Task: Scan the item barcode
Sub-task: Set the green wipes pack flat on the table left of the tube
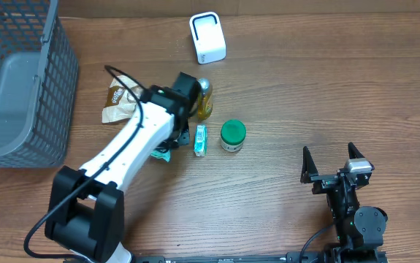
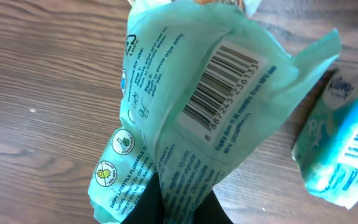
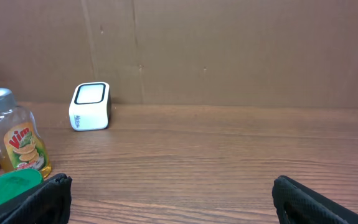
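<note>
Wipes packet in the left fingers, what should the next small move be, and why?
Probably open the left fingers and let the wipes packet go onto the table: they still grip it, yet the scanner stands well away.

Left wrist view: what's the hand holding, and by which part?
Left hand is shut on the mint-green plastic wipes packet, pinching its bottom end, below the barcode.

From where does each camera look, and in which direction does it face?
Overhead: above the table, facing down; left arm, right arm show.
Left wrist: close on the wipes pack, barcode showing; shut jaws below.
Right wrist: low, facing the wall; open jaws at bottom corners.
Shared: overhead and right wrist both see scanner, bottle.
</note>
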Controlling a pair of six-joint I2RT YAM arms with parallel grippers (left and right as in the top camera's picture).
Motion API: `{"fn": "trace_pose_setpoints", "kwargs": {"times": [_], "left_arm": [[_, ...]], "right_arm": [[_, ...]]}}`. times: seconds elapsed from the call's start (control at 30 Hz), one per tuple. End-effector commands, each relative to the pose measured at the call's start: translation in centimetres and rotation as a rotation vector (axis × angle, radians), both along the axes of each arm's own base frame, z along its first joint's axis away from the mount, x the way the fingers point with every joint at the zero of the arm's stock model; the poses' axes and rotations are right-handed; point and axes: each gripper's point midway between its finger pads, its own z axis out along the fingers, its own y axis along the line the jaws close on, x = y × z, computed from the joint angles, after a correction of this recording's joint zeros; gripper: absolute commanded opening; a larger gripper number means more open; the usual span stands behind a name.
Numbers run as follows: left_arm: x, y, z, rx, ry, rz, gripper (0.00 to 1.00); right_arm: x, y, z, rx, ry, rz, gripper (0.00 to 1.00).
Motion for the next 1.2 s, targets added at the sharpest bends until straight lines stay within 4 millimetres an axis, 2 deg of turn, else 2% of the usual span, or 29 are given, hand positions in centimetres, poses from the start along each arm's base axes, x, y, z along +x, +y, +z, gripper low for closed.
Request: {"fn": "trace_pose_setpoints", "kwargs": {"times": [0.0,0.17,0.3,0.4,0.43,0.53,0.63,0.73,0.87,0.9,1.0,1.1,1.17], "left_arm": [[1.1,0.9,1.7,0.111,-0.121,0.055,0.04],[-0.2,-0.4,0.6,0.035,-0.051,0.047,0.09],[-1.1,-0.1,-0.4,0.047,-0.021,0.046,0.06],[-1.6,0.0,-1.5,0.042,-0.006,0.046,0.08],[-1.7,-0.1,-1.9,0.032,-0.004,0.046,0.1],[-2.0,-0.5,-2.6,0.003,0.007,0.046,0.38],[-1.7,-0.6,-2.2,-0.002,0.0,0.034,0.43],[-0.6,-0.7,-0.8,-0.027,-0.014,0.031,0.45],[1.1,-0.7,1.6,-0.066,-0.044,0.033,0.59],[1.6,-0.5,2.1,-0.069,-0.053,0.036,0.57],[2.4,0.3,2.7,-0.076,-0.072,0.065,0.44],[2.5,1.1,2.4,-0.091,-0.059,0.095,0.44],[2.1,0.7,2.0,-0.131,-0.031,0.101,0.41]], "right_arm": [[0.0,0.1,-0.4,-0.001,0.004,0.003,1.0],[0.0,0.1,-0.4,-0.001,0.004,0.003,1.0],[0.0,0.1,-0.4,-0.001,0.004,0.003,1.0],[0.0,0.1,-0.4,-0.001,0.004,0.003,1.0],[0.0,0.1,-0.4,-0.001,0.004,0.003,1.0],[0.0,0.1,-0.4,-0.001,0.004,0.003,1.0],[0.0,0.1,-0.4,-0.001,0.004,0.003,1.0],[0.0,0.1,-0.4,-0.001,0.004,0.002,1.0],[0.0,0.1,-0.4,-0.001,0.004,0.003,1.0],[0.0,0.1,-0.4,-0.001,0.004,0.003,1.0],[0.0,0.1,-0.4,-0.001,0.004,0.003,1.0],[0.0,0.1,-0.4,-0.001,0.004,0.003,1.0],[0.0,0.1,-0.4,-0.001,0.004,0.003,1.0]]}}
